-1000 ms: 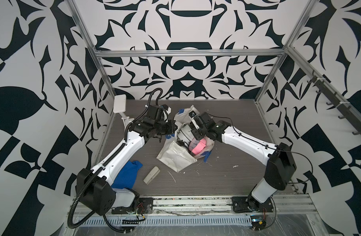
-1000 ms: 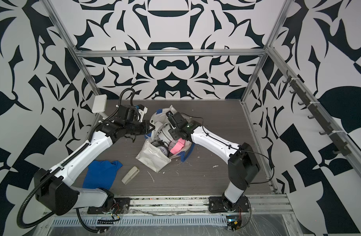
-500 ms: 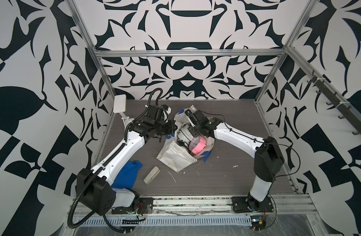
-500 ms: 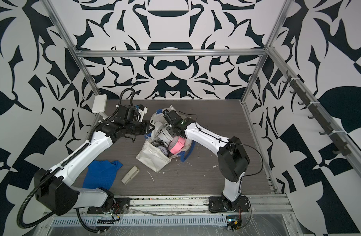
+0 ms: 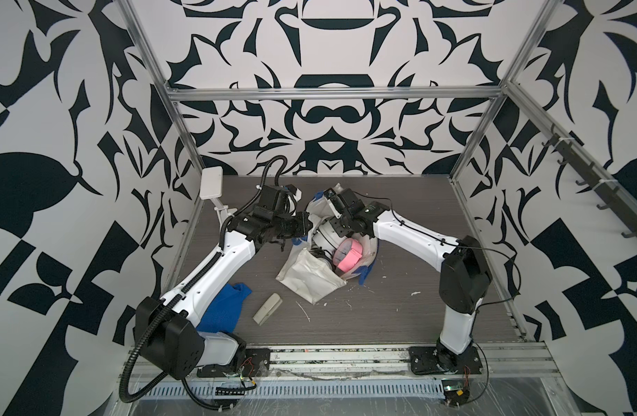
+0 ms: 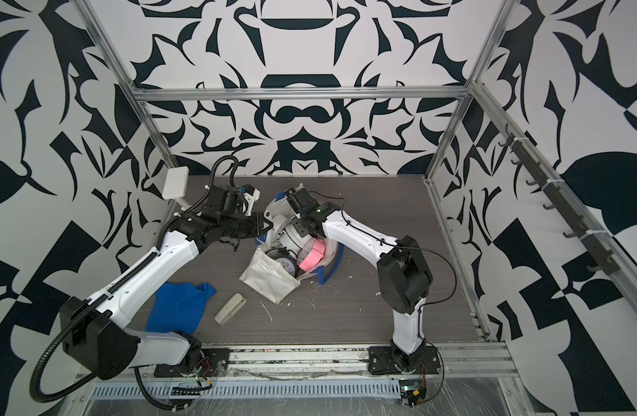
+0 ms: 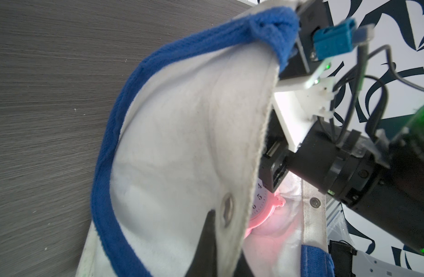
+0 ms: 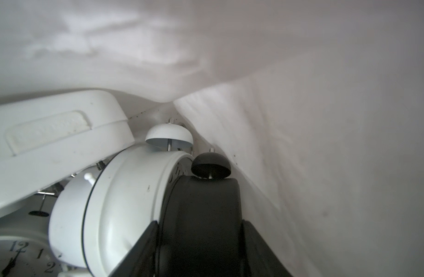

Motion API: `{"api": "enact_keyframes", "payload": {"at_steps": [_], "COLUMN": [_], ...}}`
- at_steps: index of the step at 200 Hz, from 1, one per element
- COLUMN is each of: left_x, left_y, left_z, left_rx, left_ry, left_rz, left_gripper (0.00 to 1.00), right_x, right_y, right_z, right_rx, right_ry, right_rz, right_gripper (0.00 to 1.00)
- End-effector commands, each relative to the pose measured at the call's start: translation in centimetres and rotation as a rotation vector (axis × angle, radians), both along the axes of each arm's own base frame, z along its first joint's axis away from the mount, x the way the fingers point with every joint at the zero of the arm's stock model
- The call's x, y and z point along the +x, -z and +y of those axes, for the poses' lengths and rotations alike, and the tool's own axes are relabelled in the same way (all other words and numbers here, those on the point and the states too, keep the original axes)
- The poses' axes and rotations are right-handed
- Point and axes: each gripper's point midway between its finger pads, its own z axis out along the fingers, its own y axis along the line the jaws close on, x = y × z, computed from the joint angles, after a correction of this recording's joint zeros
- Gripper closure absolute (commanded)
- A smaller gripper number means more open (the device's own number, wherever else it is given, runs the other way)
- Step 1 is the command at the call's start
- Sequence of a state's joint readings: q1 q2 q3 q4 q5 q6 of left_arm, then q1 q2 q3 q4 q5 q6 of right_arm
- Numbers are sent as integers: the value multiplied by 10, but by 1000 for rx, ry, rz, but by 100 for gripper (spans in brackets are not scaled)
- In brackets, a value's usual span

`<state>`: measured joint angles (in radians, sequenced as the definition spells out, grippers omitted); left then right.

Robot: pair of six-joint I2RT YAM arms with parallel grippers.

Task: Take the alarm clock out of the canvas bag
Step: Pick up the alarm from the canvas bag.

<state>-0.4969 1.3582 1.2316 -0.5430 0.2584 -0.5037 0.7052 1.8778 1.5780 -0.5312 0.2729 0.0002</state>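
Note:
The off-white canvas bag (image 5: 309,279) (image 6: 270,281) with blue straps lies mid-table, its mouth raised. My left gripper (image 5: 307,230) (image 7: 226,239) is shut on the bag's rim (image 7: 177,144) and holds it up. My right gripper (image 8: 200,223) is inside the bag, hidden from both top views. Its fingers press both sides of a black alarm clock (image 8: 201,203). A white alarm clock (image 8: 124,199) leans against the black one. A pink alarm clock (image 5: 347,256) (image 6: 311,257) (image 7: 266,208) shows at the bag's mouth.
A plain blue cloth (image 5: 225,306) (image 6: 180,306) lies front left beside a small beige object (image 5: 267,309). A white box on a post (image 5: 211,183) stands at the back left. White scraps dot the table near the bag. A hook rail (image 5: 598,205) runs along the right wall.
My right arm has pushed further into the bag toward the back left, and its jaws have narrowed. The left arm and the held rim have not moved.

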Motion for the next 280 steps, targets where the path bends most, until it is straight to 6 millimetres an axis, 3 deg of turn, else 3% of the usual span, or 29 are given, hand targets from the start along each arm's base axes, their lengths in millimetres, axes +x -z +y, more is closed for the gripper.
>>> {"api": "enact_keyframes", "payload": {"at_steps": [1, 48, 121, 218, 280], "left_x": [-11, -13, -13, -12, -9], "left_y": [-7, -5, -4, -1, 2], "left_z": [0, 2, 6, 7, 9], "left_rx": [-7, 0, 9, 14, 25], "left_ry": [24, 22, 10, -3, -19], "left_rz": [7, 7, 0, 1, 9], "left_gripper": [100, 100, 100, 100, 100], "right_x": [5, 0, -17, -45, -69], "right_y": [1, -21, -67, -132, -175], "right_z": [-9, -13, -23, -32, -22], "right_rx": [-19, -4, 53, 226, 391], "right_ry": [32, 28, 26, 29, -27], "right_rz": [19, -6, -42, -105, -82], "right_gripper": [54, 63, 69, 70, 70]}}
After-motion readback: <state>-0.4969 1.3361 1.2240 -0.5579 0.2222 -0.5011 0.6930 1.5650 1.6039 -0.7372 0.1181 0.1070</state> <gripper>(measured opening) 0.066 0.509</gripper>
